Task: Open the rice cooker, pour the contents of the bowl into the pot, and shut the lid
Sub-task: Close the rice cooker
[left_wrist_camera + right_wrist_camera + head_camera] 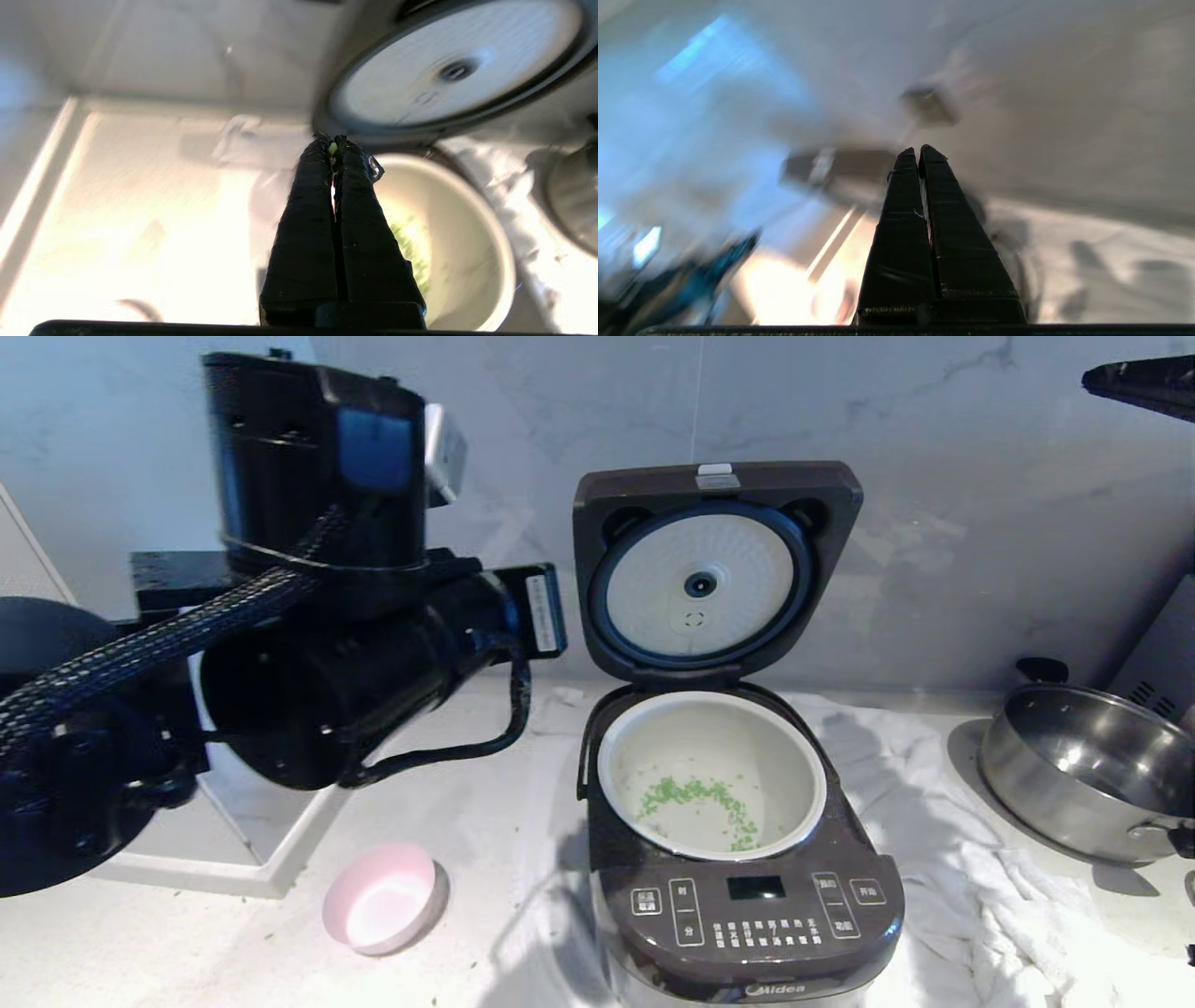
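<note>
We see the rice cooker on the table with its lid standing upright — green bits lie scattered in the white pot. The pink bowl sits on the table left of the cooker. Our left gripper is pressed closed, one green bit stuck at its tip. Our right gripper is also closed, holding nothing — surroundings blurred.

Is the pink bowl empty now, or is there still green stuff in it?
Empty, as far as the head view shows: the small pale pink round bowl sits upright with a bare whitish inside, and the green chopped bits lie in the cream-white inner pot.
</note>
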### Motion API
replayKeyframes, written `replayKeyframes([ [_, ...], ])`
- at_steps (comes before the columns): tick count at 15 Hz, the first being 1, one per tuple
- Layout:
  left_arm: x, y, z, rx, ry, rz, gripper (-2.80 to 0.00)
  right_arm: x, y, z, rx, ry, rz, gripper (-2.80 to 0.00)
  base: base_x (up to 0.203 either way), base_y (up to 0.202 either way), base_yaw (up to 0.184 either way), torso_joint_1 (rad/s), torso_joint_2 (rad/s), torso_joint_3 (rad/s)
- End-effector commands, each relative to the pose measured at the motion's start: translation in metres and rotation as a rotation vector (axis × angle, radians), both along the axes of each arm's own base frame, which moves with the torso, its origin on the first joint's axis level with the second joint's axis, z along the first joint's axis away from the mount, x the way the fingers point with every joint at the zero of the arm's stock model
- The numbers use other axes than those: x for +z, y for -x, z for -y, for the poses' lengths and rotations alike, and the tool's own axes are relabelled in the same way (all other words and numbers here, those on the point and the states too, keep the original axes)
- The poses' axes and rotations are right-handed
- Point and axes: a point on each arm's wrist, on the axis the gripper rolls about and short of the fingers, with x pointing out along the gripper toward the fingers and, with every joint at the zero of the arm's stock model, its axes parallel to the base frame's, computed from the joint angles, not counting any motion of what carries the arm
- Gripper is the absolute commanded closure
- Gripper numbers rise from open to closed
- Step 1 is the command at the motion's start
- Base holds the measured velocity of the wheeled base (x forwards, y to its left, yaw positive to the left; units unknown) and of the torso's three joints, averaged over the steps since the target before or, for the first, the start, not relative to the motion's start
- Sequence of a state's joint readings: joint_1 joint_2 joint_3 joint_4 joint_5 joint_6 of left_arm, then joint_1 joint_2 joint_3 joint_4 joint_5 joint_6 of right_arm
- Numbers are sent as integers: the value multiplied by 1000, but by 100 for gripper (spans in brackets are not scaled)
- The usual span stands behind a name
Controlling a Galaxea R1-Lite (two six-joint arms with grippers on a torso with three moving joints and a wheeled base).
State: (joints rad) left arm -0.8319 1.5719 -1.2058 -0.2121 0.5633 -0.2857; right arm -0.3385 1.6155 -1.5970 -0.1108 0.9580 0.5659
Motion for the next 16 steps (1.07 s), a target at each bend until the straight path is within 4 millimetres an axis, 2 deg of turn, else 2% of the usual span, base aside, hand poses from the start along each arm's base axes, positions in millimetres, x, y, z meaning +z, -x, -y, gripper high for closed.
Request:
replayKeyframes([
  [1, 3, 14, -25, 11, 16, 8, 0, -20, -12, 17, 108, -17, -54, 0, 0, 0, 0, 0, 0, 0],
  [5, -31, 24, -42, 35, -47, -67, 0, -37, -58, 33, 122, -77, -98, 0, 0, 0, 0, 0, 0, 0],
  [7, -42, 27, -49, 54, -48, -97, 0, -27, -73, 34, 138, -100, -64, 0, 0, 0, 0, 0, 0, 0],
  [10, -40, 21, -53, 77, -38, -97, 0, -18, -76, 11, 170, -108, -40, 0, 0, 0, 0, 0, 0, 0],
  [14, -41, 24, -56, 82, -6, -105, 0, -31, -98, -29, 137, -146, -67, 0, 0, 0, 0, 0, 0, 0],
  [16, -42, 29, -61, 80, -3, -104, 0, -38, -106, -32, 107, -153, -75, 0, 0, 0, 0, 0, 0, 0],
])
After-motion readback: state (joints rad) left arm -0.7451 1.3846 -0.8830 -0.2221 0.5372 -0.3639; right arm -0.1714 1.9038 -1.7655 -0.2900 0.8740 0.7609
